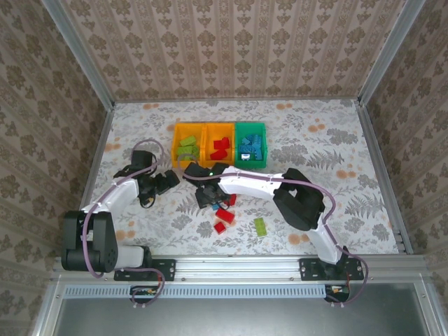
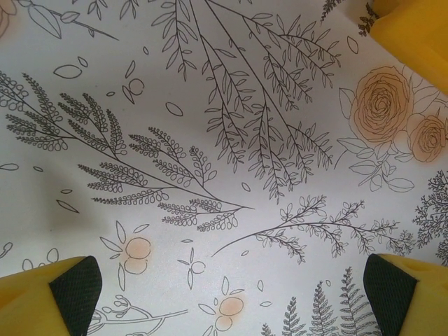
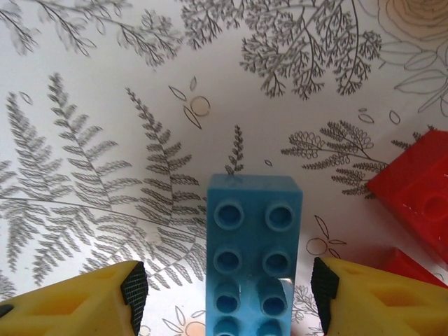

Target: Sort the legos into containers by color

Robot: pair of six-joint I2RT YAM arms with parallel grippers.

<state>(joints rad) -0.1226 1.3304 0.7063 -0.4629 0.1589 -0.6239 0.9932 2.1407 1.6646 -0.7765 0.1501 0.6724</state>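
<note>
— Between our right fingers [image 3: 77,304], spread wide, a blue brick [image 3: 253,252] lies loose on the table [image 3: 105,105].
— We're picking: close, lift, carry to the green bin [image 1: 250,125]. Left fingers [image 2: 42,297] gape empty.

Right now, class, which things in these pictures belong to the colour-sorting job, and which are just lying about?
Belong to the job:
blue brick
red bricks
green brick
yellow bins
green bin
binned bricks

Just there:
floral table cover
wallpapered walls
metal frame
</note>
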